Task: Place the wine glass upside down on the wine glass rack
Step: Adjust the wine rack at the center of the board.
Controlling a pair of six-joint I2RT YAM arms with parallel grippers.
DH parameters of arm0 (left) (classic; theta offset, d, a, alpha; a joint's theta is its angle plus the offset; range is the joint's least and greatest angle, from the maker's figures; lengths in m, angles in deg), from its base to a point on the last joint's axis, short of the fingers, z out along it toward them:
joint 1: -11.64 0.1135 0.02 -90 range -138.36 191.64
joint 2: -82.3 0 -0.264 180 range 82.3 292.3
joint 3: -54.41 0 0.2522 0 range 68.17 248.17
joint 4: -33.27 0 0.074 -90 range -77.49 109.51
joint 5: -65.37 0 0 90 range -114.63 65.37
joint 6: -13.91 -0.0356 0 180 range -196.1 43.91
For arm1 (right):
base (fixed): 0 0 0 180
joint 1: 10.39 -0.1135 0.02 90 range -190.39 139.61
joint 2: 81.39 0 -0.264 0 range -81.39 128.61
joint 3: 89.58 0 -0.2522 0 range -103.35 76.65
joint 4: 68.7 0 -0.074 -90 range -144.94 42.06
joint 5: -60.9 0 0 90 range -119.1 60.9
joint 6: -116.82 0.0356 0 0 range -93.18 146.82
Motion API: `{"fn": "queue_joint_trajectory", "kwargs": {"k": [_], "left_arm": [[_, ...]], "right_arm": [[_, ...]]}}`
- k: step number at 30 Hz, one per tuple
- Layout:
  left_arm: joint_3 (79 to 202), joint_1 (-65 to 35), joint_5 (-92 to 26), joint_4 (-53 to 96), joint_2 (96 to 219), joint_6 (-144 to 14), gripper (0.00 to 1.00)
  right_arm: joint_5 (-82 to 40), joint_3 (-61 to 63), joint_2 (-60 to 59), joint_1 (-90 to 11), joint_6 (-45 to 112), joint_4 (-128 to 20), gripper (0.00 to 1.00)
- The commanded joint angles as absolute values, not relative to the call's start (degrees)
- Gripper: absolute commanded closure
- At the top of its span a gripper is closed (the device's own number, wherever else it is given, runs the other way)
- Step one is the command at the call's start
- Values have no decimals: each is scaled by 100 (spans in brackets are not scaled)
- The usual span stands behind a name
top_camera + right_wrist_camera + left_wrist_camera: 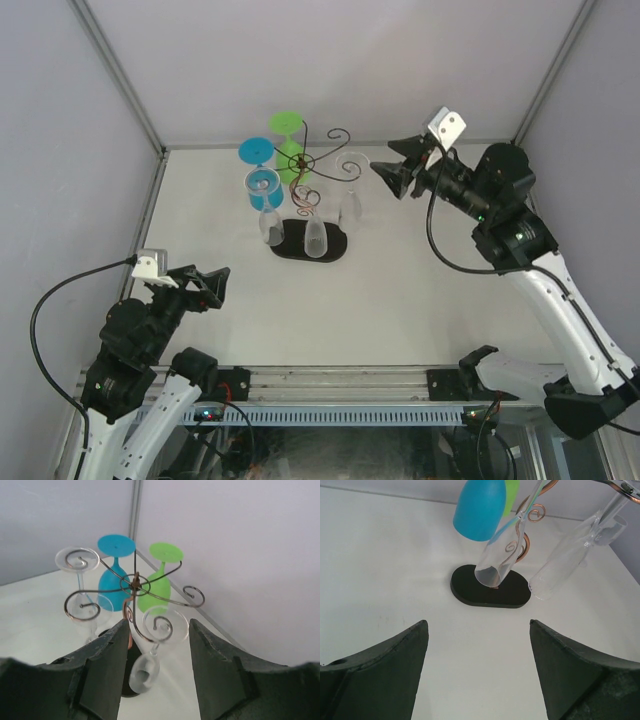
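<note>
The wine glass rack (305,162) stands mid-table on its black oval base (296,246), scroll arms spreading from the stem (135,584). A clear wine glass (350,207) hangs upside down from the right-hand scroll, foot on top and bowl (145,672) below. My right gripper (385,172) hovers just right of that foot, open. In the right wrist view the foot shows between the two fingertips (159,622), untouched by either. My left gripper (205,285) stays well above the table at the near left, open and empty (479,622), facing the rack base (465,582).
The rack also carries a blue glass (262,185), a green glass (288,150) and two more clear glasses (270,225) (316,235), all inverted. Grey walls close the table at the back and both sides; the corner posts are at the back left and back right.
</note>
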State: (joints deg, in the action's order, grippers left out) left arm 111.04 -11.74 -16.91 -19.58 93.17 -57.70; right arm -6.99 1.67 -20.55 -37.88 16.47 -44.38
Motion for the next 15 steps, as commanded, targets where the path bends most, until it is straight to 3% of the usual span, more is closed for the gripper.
{"fn": "queue_joint_trajectory", "kwargs": {"k": [1, 15], "left_arm": [[11009, -1143, -1697, -1763, 9286, -5834, 15], [11001, -1139, -1729, -1750, 9283, -5843, 14]], "right_arm": [[-590, -923, -1281, -3948, 1690, -3265, 50], [-1098, -4372, 1397, -4792, 1832, -1498, 52]]}}
